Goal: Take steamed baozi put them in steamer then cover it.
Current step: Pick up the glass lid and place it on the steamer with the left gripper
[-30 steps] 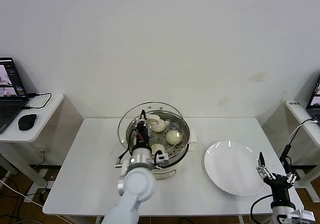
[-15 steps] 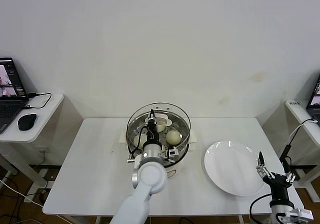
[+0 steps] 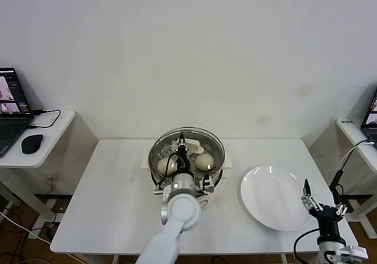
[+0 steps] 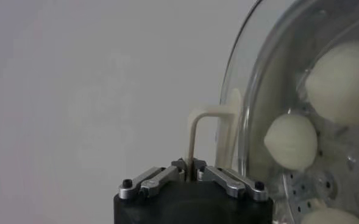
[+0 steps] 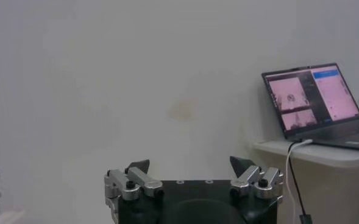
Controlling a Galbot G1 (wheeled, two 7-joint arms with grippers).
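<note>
One left claw clamped on cover handle, lid lying flat over steamer, right claw open.

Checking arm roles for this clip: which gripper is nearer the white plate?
Right. The right gripper hangs open at the plate's near right edge; the left gripper is over the steamer, shut on the cover's handle.

Cream-white baozi under clear glass cover; shiny steel steamer; white plate.
</note>
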